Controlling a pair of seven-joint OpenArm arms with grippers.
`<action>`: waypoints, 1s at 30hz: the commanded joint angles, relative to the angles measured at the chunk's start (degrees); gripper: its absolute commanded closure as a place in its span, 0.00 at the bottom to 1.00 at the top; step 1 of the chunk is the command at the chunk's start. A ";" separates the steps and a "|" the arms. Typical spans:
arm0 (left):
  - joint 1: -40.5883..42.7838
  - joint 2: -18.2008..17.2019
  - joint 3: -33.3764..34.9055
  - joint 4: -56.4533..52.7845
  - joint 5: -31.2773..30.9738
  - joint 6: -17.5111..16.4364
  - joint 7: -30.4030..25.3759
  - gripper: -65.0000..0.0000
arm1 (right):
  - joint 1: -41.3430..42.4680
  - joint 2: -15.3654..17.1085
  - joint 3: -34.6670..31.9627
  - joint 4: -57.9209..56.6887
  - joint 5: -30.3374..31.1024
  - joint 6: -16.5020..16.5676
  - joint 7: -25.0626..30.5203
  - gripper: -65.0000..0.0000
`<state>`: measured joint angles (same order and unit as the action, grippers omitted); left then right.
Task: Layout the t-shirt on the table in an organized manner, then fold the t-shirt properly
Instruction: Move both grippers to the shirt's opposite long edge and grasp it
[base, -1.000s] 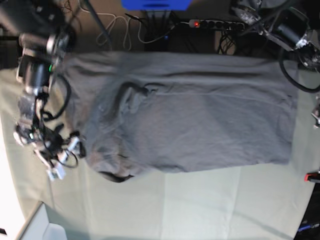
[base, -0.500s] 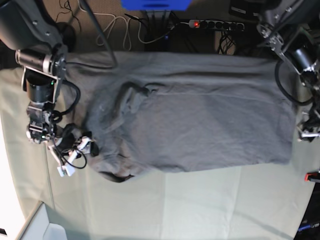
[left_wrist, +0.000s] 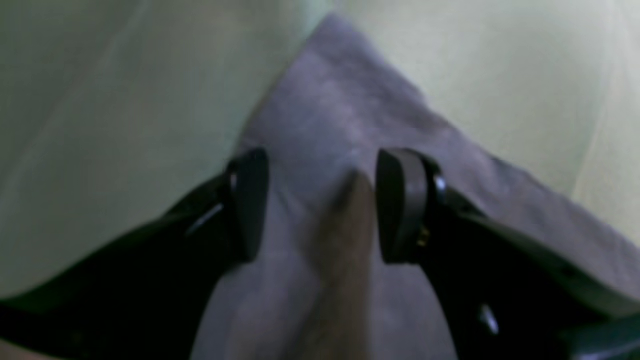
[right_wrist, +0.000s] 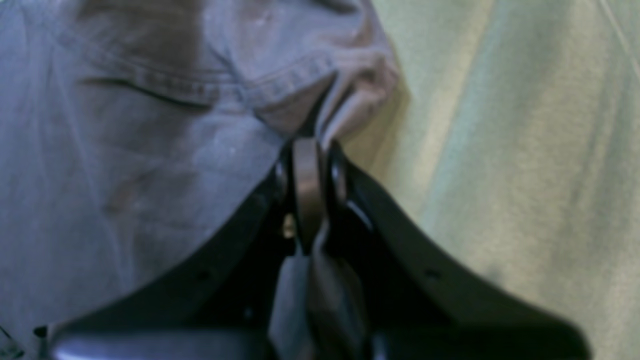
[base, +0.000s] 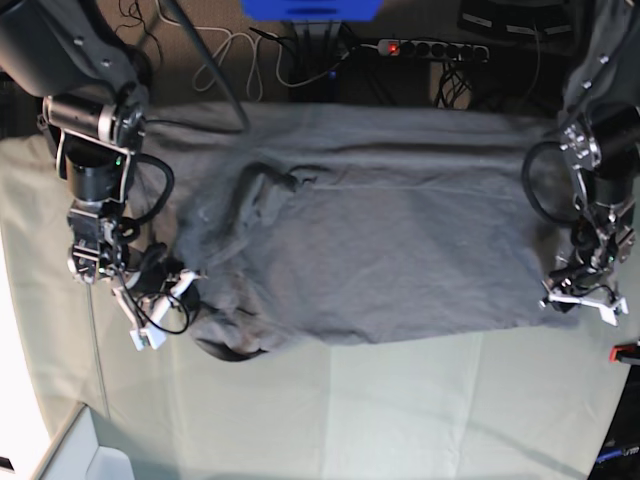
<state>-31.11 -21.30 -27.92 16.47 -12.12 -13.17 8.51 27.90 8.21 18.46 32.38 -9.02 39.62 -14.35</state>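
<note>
The right gripper has its jaws pressed together on a bunched fold of the t-shirt by a stitched hem; a pinch of grey cloth shows between the jaws in the right wrist view. That view is soft and out of focus, so which hem this is, sleeve or collar, cannot be told from it. In the base view the same gripper sits at the shirt's rumpled end, where the fabric is heaped and a dark fold curls under near the table's front side.

The left gripper has its jaws standing apart, one on each side of a raised ridge of grey cloth at a pointed corner of the shirt. The picture is blurred; whether the pads touch the cloth cannot be made out. In the base view this gripper is at the shirt's other end, at the corner nearer the table's front edge, and its tips are too small there to judge.

The t-shirt lies spread across the middle of the table, its far edge reaching the table's back edge. The pale green table cover is creased. A red clamp is cut off by the frame edge on the left arm's side. Behind the table, a power strip and cables lie on the floor, partly hidden.
</note>
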 joint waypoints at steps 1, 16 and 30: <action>-1.28 -1.43 0.27 0.72 -0.41 0.11 -1.44 0.49 | 1.51 0.36 -0.04 0.72 0.18 0.38 0.06 0.99; -1.37 -1.51 0.36 0.72 5.31 5.83 -1.96 0.49 | -0.08 0.36 -0.04 0.72 0.18 0.38 0.06 1.00; -1.11 -0.81 0.45 0.63 5.31 5.65 -1.70 0.99 | -1.13 0.54 0.22 0.81 0.18 0.38 0.42 1.00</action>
<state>-30.92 -21.10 -27.53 16.47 -6.68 -7.31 7.44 26.13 8.25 18.70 32.73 -7.70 39.57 -12.38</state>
